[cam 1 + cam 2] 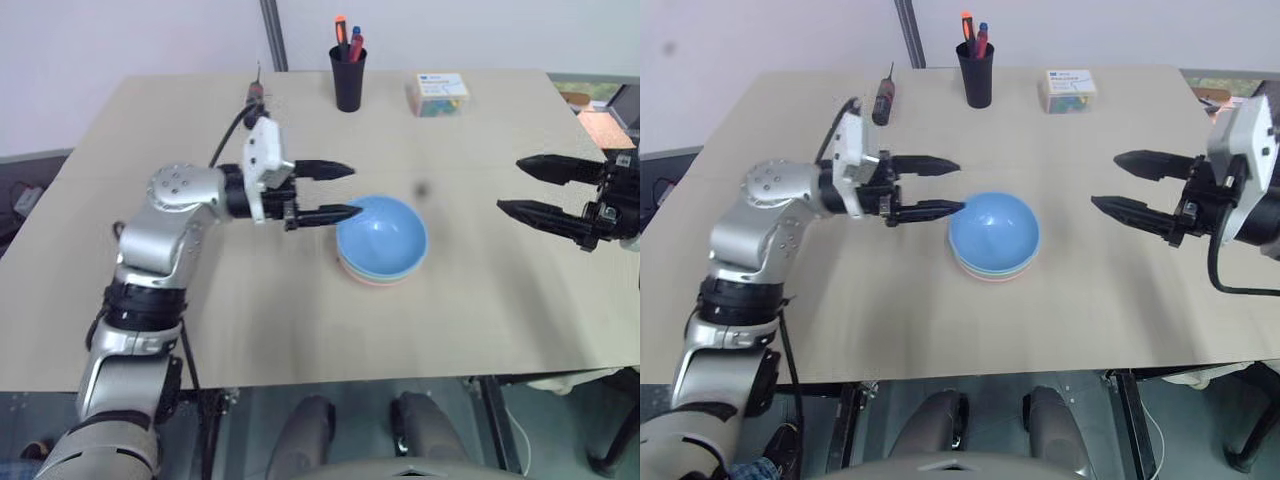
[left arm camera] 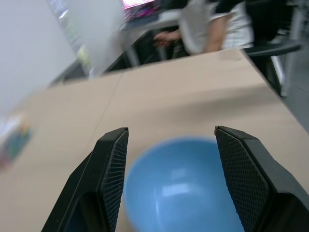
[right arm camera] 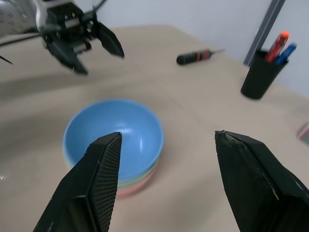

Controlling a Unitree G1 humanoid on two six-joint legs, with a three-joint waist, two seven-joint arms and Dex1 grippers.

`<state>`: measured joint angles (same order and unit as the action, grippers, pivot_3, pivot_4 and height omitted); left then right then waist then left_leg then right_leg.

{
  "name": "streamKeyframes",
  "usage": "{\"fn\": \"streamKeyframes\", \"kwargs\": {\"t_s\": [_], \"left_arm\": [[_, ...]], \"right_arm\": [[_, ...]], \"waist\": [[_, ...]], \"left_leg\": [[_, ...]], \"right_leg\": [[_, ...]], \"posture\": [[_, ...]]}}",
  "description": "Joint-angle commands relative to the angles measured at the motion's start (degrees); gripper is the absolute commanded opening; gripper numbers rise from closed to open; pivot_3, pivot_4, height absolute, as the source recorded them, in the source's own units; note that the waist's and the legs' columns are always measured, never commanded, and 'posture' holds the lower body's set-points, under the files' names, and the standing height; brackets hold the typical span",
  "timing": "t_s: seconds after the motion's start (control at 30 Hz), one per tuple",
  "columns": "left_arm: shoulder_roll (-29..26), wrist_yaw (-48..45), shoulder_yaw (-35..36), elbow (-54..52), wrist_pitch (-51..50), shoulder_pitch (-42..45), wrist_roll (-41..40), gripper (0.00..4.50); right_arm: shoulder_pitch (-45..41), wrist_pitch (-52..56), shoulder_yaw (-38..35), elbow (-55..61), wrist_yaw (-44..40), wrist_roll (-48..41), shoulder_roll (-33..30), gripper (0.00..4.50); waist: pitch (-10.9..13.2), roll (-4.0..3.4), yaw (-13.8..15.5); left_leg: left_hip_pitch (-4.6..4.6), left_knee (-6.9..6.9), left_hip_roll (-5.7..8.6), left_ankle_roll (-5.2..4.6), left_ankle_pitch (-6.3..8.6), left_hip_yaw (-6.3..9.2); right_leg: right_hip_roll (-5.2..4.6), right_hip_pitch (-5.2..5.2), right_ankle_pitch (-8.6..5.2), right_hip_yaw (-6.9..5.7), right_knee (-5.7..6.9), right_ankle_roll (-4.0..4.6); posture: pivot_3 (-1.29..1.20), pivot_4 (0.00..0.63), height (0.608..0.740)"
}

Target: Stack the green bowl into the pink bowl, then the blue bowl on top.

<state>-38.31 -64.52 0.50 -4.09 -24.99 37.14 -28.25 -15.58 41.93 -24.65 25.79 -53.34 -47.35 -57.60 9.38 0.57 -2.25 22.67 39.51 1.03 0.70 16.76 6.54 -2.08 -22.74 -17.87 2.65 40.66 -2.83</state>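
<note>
Blue bowl [image 1: 383, 236] sits nested atop the green bowl [image 3: 137, 178] and pink bowl [image 3: 140, 185] mid-desk [image 1: 480, 300], just off the left gripper [image 1: 340, 191], jaws released around nothing; the right gripper [image 1: 530, 188], likewise spread empty, hangs farther away.

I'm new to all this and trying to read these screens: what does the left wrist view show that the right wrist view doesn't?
Left wrist view alone: a person beyond the far edge of the table. Right wrist view alone: the green bowl and pink bowl stacked beneath, a screwdriver, a black pen cup, and the open left gripper. Both: the blue bowl on top, on the table.
</note>
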Motion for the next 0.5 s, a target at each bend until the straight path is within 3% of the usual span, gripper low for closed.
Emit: {"fn": "streamKeyframes", "kwargs": {"t_s": [0.03, 0.17, 0.3, 0.5], "left_arm": [[-2.6, 3.7, 6.6, -4.4, -2.9, -4.2, -2.6, 3.01], [-4.9, 4.9, 10.7, -8.2, -3.8, -12.9, -3.3, 3.01], [-5.7, 6.3, 14.2, -12.5, -4.2, -21.6, -4.3, 3.01], [-6.7, 6.8, 17.8, -16.8, -2.2, -32.6, -3.7, 3.01]], "right_arm": [[3.0, -2.5, -3.7, 0.0, -0.8, 0.5, 0.9, 3.22], [8.2, -6.2, -4.6, -0.8, -2.0, 2.6, 3.1, 3.22], [14.7, -13.6, -3.5, -4.1, -8.5, 8.4, 2.4, 3.22], [14.8, -24.0, -0.9, -12.0, -14.0, 13.0, 4.5, 3.22]], "waist": [[0.0, 0.0, 0.1], [0.0, 0.0, 0.1], [0.0, 0.0, 0.2], [0.0, -0.02, 0.2]], "left_leg": [[0.0, 0.0, 0.01, 0.0, 0.0, -0.01], [-0.02, -0.03, 0.01, 0.0, 0.0, -0.01], [-0.03, -0.09, 0.0, 0.0, 0.0, -0.01], [-0.37, -0.17, -0.07, 0.0, 0.01, -0.13]], "right_leg": [[-0.02, 0.0, 0.0, 0.01, -0.01, 0.0], [-0.05, 0.04, 0.0, 0.01, -0.09, 0.0], [-0.07, 0.04, 0.0, 0.01, -0.13, 0.0], [-0.1, 0.29, 0.0, 0.1, -0.08, 0.0]], "posture": [[0.0, 0.15, 0.74], [0.0, 0.15, 0.74], [0.0, 0.15, 0.74], [0.0, 0.15, 0.74]]}}
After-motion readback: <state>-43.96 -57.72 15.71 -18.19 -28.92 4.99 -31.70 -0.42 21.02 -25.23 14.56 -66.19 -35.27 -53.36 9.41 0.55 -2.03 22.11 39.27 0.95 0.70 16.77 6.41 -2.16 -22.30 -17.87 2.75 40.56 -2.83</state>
